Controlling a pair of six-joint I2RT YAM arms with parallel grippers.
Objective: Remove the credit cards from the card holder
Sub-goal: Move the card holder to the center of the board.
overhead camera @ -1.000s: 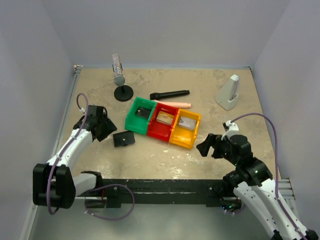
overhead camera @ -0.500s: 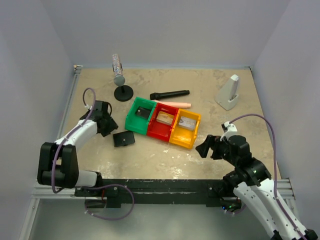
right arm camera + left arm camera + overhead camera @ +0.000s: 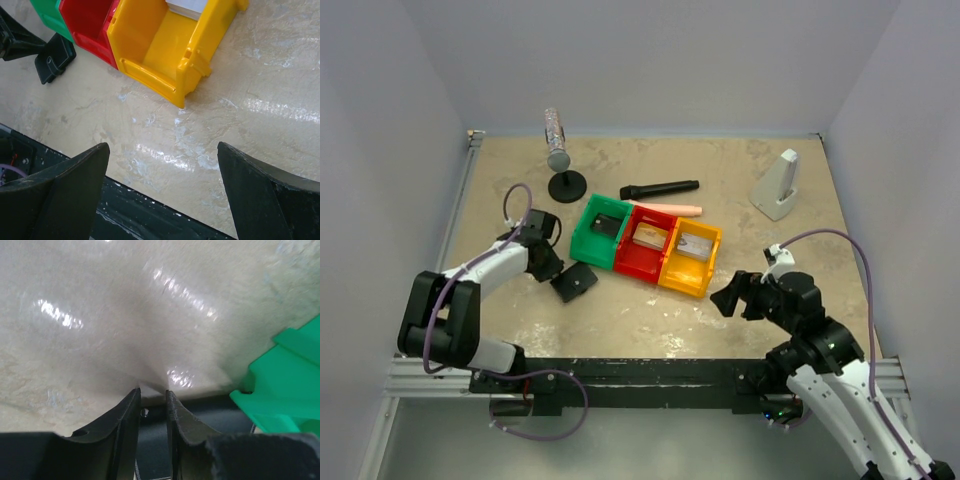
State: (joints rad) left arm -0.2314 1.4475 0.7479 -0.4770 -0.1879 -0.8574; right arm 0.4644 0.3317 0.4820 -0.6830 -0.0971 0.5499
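The card holder [image 3: 575, 283], small, flat and black, lies turned on the table just in front of the green bin [image 3: 600, 232]. My left gripper [image 3: 552, 268] is at its far-left edge. In the left wrist view the fingers [image 3: 152, 390] stand close together over the card holder [image 3: 210, 415], with its dark tab and snap in the narrow gap. The right wrist view shows the card holder [image 3: 54, 59] touching a left finger [image 3: 17, 37]. Flat cards lie in the red bin [image 3: 648, 236] and the yellow bin [image 3: 692, 243]. My right gripper [image 3: 725, 297] hovers open [image 3: 162, 145] near the yellow bin [image 3: 150, 45].
A black stick [image 3: 660, 188] and a pink stick [image 3: 665, 208] lie behind the bins. A silvery bottle on a black round stand [image 3: 560, 160] is at the back left, a white wedge [image 3: 778, 185] at the back right. The black front rail [image 3: 150, 220] runs below the right fingers.
My left arm has swung right and down to the card holder, its jaws narrowing. The card holder has turned and shifted slightly. The right arm has barely moved.
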